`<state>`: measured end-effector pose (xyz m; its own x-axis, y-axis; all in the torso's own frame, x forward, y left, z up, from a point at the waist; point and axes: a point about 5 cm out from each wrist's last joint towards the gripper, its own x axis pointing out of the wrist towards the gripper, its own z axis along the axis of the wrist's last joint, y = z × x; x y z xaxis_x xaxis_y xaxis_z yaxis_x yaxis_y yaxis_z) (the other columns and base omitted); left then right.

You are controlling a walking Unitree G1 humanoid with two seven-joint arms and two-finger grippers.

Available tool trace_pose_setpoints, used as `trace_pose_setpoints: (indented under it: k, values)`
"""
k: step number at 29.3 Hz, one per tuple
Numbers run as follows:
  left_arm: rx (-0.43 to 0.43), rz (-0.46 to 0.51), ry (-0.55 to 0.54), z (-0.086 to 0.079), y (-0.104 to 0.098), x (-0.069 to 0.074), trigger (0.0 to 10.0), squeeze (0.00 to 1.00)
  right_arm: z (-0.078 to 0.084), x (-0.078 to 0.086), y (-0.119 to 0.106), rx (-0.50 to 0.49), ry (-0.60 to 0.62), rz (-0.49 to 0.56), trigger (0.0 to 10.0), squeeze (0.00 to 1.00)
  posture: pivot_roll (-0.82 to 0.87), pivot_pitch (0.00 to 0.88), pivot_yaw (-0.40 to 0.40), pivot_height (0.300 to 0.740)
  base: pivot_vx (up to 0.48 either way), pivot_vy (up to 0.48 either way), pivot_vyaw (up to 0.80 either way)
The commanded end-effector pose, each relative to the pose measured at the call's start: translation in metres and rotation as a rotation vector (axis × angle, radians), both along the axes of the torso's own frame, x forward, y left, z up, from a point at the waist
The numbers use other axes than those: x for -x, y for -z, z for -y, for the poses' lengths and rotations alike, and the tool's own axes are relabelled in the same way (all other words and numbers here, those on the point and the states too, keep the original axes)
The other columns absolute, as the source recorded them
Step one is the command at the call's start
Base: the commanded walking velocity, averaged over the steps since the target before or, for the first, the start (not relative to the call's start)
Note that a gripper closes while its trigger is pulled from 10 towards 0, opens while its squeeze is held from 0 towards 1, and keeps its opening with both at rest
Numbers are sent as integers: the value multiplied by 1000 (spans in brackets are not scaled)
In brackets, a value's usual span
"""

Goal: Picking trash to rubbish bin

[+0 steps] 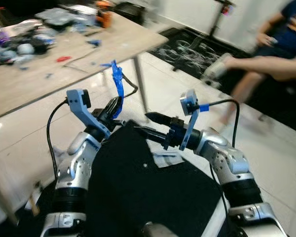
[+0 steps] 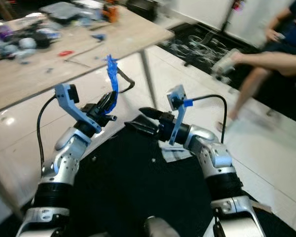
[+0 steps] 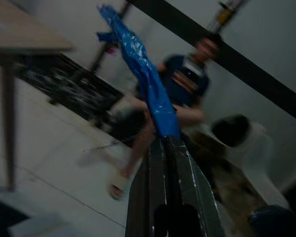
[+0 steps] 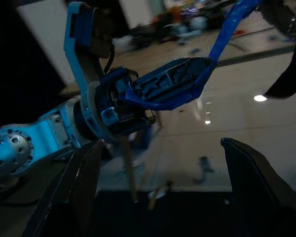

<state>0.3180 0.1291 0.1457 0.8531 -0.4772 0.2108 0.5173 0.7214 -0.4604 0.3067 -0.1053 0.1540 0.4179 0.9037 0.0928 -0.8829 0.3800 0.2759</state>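
Left tool (image 1: 113, 106), raised in front of the robot's chest, fingers pressed together on the lower end of a blue plastic strip (image 1: 117, 79). The strip, a twisted piece of film or wrapper, stands up from the closed fingertips (image 3: 168, 143) and is clear of every surface; this is the trash named in the task. It is pinched at one end, presumably because a thin, limp scrap gives no other firm purchase, and held high so that it hangs free of the robot's dark body while carried.

Right tool (image 1: 150, 126), level with the left one and just beside it, fingers spread and holding nothing. Its wrist camera looks across at the left tool (image 4: 172, 91) and the strip (image 4: 232, 24), which suggests it is kept close in support, though that is a judgement only.

Table (image 1: 138, 37), behind and to the robot's left, carrying scattered small items too blurred to name. A seated person (image 1: 276, 54) is to the robot's right, legs stretched over the tiled floor (image 1: 266, 148).

Containers: a dark rounded form (image 3: 269, 222) at the edge of the left wrist view may be a bin, but the picture is too dim to tell. The drop is not yet made.
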Motion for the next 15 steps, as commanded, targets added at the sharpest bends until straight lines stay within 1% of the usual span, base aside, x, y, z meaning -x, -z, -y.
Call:
trace_pose_setpoints:
  k: [1,15]
  values:
    - [-1,-16,-3,0,4,1,10000,0,-1,1,1,-7,-10,-10,10000,0,19,0,-44,740,0,0,-775]
    - [-5,-12,2,0,3,1,10000,0,-1,0,0,-9,-14,-13,10000,0,20,0,-43,740,0,0,-769]
